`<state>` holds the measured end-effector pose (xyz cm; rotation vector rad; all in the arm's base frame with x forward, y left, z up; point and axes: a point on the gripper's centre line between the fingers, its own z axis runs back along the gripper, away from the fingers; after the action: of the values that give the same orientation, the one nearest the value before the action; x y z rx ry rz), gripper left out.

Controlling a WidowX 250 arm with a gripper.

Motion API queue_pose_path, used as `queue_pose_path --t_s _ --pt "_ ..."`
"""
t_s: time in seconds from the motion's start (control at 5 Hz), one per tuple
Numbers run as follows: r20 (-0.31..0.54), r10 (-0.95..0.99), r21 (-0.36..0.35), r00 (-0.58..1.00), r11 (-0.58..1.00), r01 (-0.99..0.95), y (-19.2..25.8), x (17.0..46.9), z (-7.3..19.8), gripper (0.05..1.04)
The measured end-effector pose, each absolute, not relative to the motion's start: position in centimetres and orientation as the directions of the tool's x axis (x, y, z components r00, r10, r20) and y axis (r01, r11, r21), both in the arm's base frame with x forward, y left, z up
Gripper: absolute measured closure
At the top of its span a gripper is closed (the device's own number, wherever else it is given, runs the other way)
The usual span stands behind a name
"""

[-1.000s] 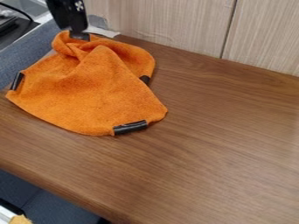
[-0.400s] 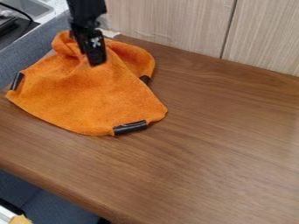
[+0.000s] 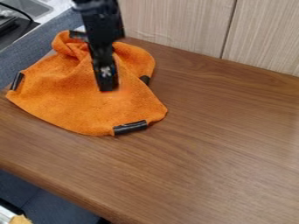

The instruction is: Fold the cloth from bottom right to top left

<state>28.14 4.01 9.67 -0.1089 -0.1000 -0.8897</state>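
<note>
on the brown wood-grain table (image 3: 210, 144), a black band (image 3: 130, 127) marks the near edge of the rumpled orange cloth (image 3: 67, 98), which lies unmoved at upper left; over its middle, the black two-finger gripper (image 3: 108, 89) has come nearer from the far side, open or closed i cannot tell, so the fold probably awaits a fresh grasp

A brown wood-grained bench (image 3: 222, 135) runs beneath pale, streaky wall panels (image 3: 175, 24), parted by a dark seam (image 3: 229, 28). At upper left lie a blue-grey padded strip (image 3: 35, 47), a grey basin (image 3: 26, 5), a black cable (image 3: 19, 11) and a dark object (image 3: 8, 29) (what it is, I can't tell). At lower left, a tan scrap (image 3: 21, 219) sits beside something white (image 3: 5, 215).
</note>
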Motion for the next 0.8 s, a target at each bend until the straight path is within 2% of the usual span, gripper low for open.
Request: queue_pose_path --t_s 0.4,0.6,0.8 --pt "0.11 -0.811 -0.044 0.574 0.573 0.818 -0.2 25.1 6.8 0.084" --pt "0.113 -0.83 0.003 0.546 0.55 0.835 -0.5 24.7 5.4 0.084" --pt "0.106 -0.837 -0.016 0.537 0.538 0.843 -0.6 24.6 4.7 0.102"
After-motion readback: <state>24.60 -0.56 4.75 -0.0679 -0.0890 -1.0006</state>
